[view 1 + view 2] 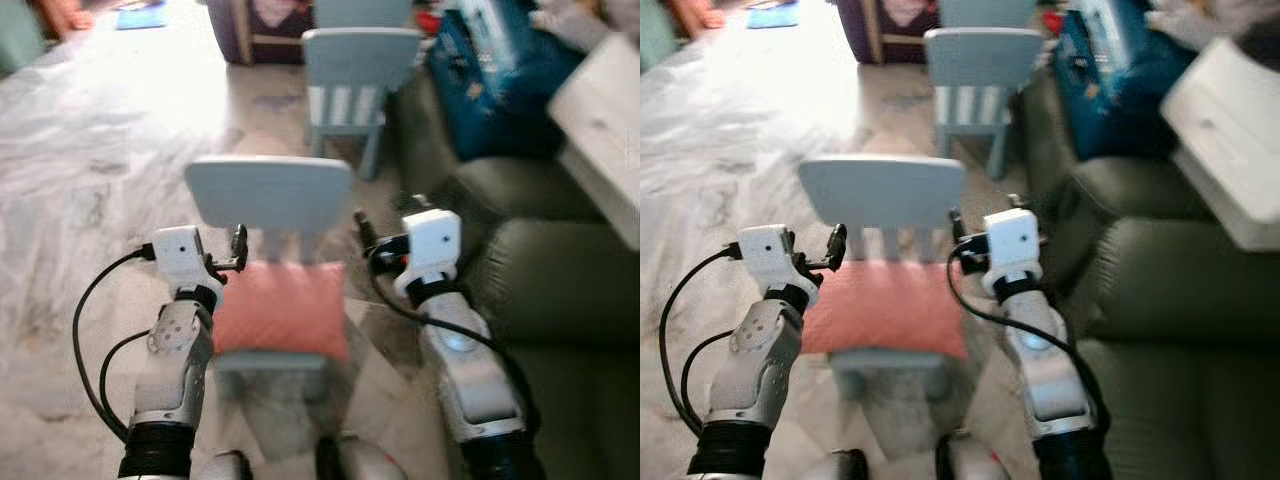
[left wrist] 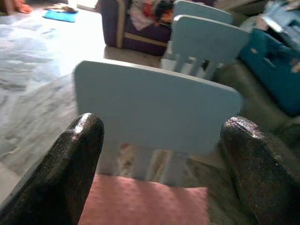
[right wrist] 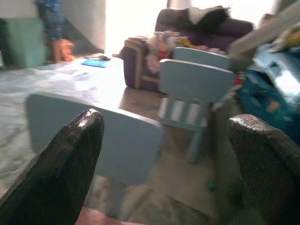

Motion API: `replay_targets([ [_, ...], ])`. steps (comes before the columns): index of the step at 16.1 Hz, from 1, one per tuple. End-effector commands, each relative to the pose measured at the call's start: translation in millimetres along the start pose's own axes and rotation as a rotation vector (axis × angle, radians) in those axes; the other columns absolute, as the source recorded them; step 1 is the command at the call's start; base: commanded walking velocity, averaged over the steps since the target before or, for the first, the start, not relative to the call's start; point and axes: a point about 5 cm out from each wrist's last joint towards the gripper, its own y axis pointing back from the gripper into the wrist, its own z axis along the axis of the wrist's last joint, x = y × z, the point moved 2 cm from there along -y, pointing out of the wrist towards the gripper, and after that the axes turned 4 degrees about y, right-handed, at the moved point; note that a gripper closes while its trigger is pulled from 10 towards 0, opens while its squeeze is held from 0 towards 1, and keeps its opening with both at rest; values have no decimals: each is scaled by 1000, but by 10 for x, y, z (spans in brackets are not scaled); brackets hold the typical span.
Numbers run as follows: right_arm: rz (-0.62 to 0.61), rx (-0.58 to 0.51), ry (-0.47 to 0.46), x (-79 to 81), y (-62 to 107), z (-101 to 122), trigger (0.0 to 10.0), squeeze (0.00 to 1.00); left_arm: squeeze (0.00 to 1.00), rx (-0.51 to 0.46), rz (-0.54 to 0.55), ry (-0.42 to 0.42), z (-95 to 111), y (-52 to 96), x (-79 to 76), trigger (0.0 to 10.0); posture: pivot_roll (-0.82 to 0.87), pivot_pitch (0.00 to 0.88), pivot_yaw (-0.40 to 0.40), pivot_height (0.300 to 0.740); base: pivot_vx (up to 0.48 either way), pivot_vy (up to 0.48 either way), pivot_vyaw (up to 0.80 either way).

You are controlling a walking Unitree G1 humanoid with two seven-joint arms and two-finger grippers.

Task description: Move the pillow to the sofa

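At centre frame, the pink pillow (image 1: 282,307) lies flat on the small blue chair (image 1: 270,192). The left gripper (image 1: 238,250) and right gripper (image 1: 365,232) flank it, fingers spread wide and holding nothing, apparently to clasp it from both sides. The dark sofa (image 1: 560,280) waits at right.

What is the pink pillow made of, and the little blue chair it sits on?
The pillow looks like soft woven cloth: matte salmon pink, with gently bulging edges. The chair looks like moulded plastic: smooth, even pale blue, with rounded corners and a faint sheen. It could also be painted wood; the blur leaves that open.
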Motion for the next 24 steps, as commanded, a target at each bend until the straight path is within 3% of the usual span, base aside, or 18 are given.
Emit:
replay_targets([
  [1, 16, -6, -9, 55, 1, 22, 10000, 0, 0, 3, 14, 6, 3, 4, 38, 10000, -119, 197, -47, 740, 0, 0, 0],
  [5, 17, -4, -9, 55, 3, 17, 10000, 0, 0, 19, 42, 51, -16, -4, 50, 10000, -119, 197, -48, 740, 0, 0, 0],
  [12, 16, -4, -10, 64, 6, 16, 10000, 0, 0, -22, -16, -1, 66, -2, 30, 10000, -120, 199, -46, 740, 0, 0, 0],
  [21, 19, -6, -10, 63, 11, 20, 10000, 0, 0, -25, -19, 16, 56, 19, 29, 10000, -121, 203, -48, 740, 315, 360, 0],
  [24, 21, -7, -10, 64, 17, 21, 10000, 0, 0, -10, -3, 28, 24, 21, 28, 10000, -120, 204, -49, 740, 0, 0, 0],
])
